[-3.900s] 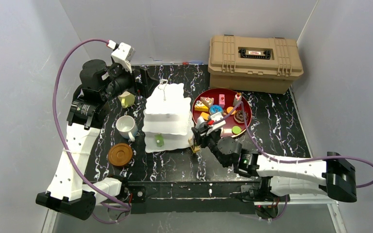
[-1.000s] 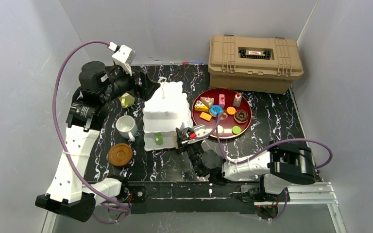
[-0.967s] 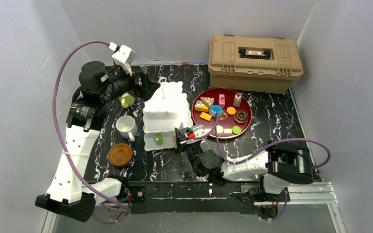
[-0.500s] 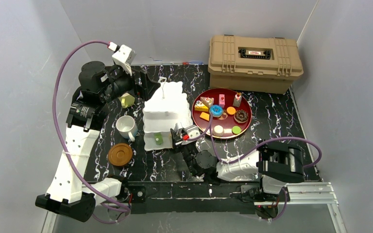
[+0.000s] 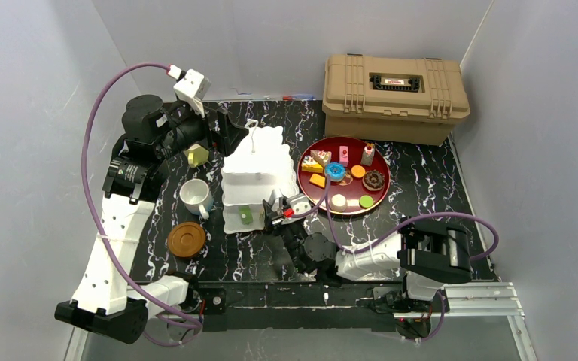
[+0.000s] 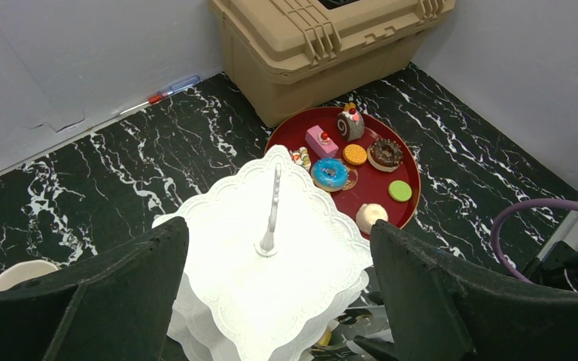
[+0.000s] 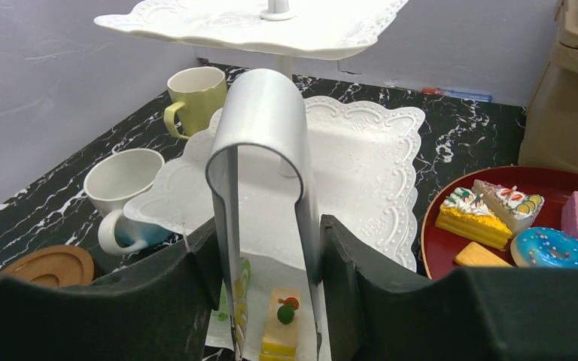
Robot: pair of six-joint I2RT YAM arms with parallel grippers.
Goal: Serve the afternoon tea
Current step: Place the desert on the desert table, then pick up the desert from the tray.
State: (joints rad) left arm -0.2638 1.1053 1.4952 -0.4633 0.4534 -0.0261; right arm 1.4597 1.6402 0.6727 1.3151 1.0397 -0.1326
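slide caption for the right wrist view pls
Right claw holds metal tongs around a yellow toy cake on the white cake stand.

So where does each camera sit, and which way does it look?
Top external: fixed above and behind the robot, looking down on the table; left arm and right arm show whole.
Left wrist: high at the far left, looking down over the cake stand toward the red tray and tan case; the left pincer, open, fills the bottom corners.
Right wrist: low by the stand's bottom tier, facing the white mug and green mug; the right pincer holds silver tongs straddling a yellow pastry.
Shared: all three show the cake stand.
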